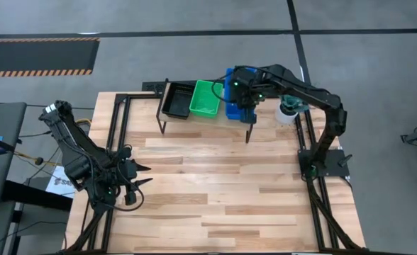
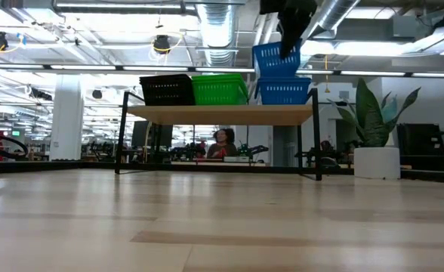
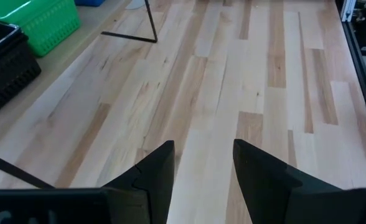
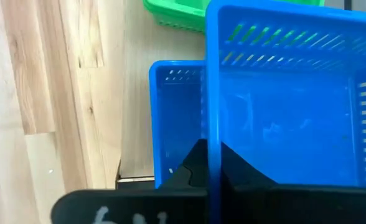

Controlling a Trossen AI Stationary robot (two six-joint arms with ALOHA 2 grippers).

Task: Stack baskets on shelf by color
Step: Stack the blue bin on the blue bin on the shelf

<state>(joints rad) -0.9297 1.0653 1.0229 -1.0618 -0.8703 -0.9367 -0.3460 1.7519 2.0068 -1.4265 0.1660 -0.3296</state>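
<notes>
On the low light-wood shelf (image 2: 222, 114) at the table's far edge: one black mesh basket (image 2: 167, 90), one green mesh basket (image 2: 220, 89), one blue mesh basket (image 2: 285, 91). The right tool (image 1: 247, 95), reaching in above, pinches a second blue basket's (image 2: 275, 60) rim. Left tool (image 3: 203, 171) is part open, near-left, well above the table.

I see the shelf (image 1: 208, 122) at the desk's (image 1: 223, 191) far edge. Three basket piles sit on it; my right hand (image 1: 245, 106) holds one basket (image 2: 276, 59) above the rightmost pile (image 2: 285, 91).
</notes>
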